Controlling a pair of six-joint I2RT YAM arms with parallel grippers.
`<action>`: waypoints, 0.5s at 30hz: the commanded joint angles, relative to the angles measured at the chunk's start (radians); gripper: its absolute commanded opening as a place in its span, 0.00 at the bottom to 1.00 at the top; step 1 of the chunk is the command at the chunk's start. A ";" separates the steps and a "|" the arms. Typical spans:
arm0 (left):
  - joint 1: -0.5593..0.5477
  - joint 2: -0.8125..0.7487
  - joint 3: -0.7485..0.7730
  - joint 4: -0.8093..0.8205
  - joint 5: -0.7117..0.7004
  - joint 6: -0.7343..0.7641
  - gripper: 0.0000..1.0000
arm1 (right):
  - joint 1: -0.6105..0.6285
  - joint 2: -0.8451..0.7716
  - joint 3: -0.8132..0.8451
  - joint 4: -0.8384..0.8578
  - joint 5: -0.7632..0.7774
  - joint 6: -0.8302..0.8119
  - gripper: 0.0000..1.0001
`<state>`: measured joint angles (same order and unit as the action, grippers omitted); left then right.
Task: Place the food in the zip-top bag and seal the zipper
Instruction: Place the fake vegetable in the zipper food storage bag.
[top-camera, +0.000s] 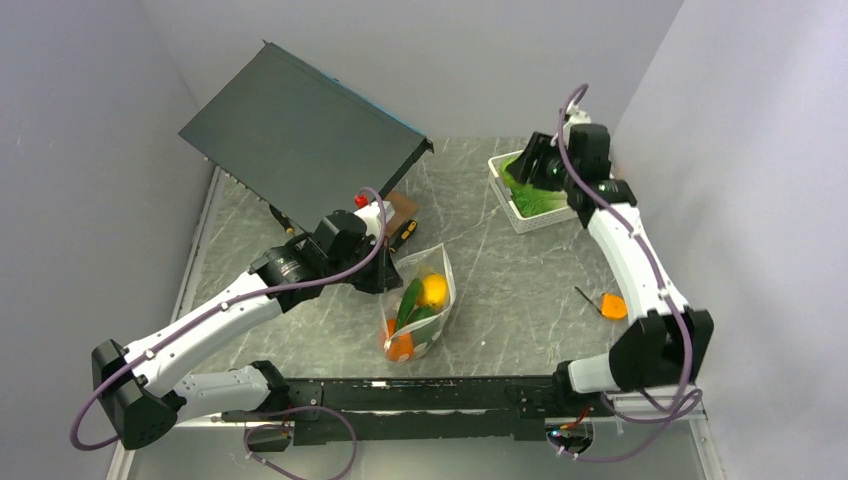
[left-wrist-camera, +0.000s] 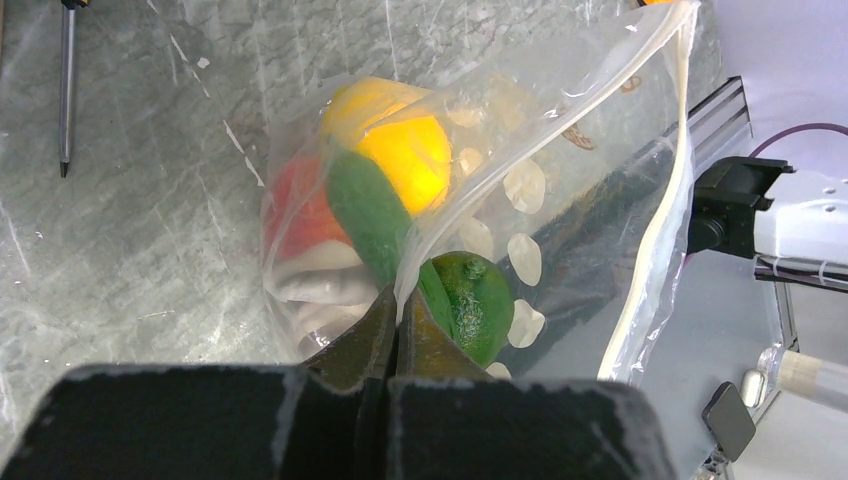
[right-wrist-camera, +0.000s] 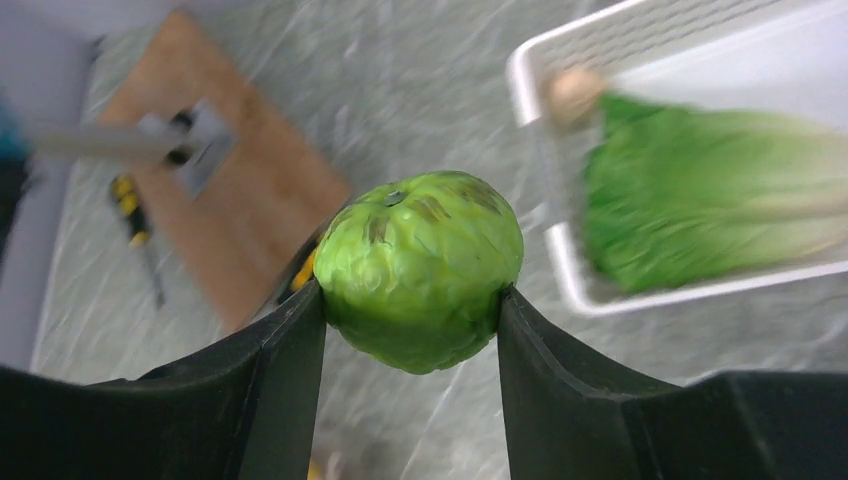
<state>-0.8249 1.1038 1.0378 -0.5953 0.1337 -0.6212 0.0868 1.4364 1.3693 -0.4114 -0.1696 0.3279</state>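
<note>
Top external view: nearest the arm bases, the zip-top bag (top-camera: 420, 308) lies at frame centre on the marble table (top-camera: 510, 300). The left gripper (top-camera: 384, 275) is clenched on the bag's mouth edge. The left wrist view shows its fingers (left-wrist-camera: 365, 335) pressed together on the clear film. Inside the bag are a yellow fruit (left-wrist-camera: 400, 145), a long green piece (left-wrist-camera: 368, 210), a red-orange fruit (left-wrist-camera: 298, 210), a pale beige piece (left-wrist-camera: 320, 288) and a dark green round fruit (left-wrist-camera: 478, 300). The zipper (left-wrist-camera: 680, 150) runs down the right of that frame, unsealed, with the mouth gaping. At lower right of the top view an orange piece (top-camera: 613, 306) lies well apart from the bag. Farther back, a wooden board (top-camera: 403, 207) and a screwdriver (top-camera: 405, 232) sit near the bag's mouth. At upper right the right gripper (right-wrist-camera: 410, 292) grasps a round green fruit (right-wrist-camera: 420, 265) by the white basket (right-wrist-camera: 530, 75), which holds lettuce (right-wrist-camera: 700, 190)
</note>
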 joint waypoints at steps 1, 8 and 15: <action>0.003 0.001 0.031 0.031 -0.010 0.008 0.00 | 0.108 -0.225 -0.124 0.061 -0.147 0.072 0.13; 0.004 0.031 0.047 0.044 0.028 0.002 0.00 | 0.293 -0.524 -0.311 0.180 -0.379 0.097 0.17; 0.004 0.015 0.055 0.042 0.021 0.004 0.00 | 0.525 -0.563 -0.354 0.149 -0.468 0.011 0.21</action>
<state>-0.8249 1.1351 1.0447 -0.5858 0.1459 -0.6212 0.5011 0.8478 1.0386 -0.2707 -0.5690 0.3920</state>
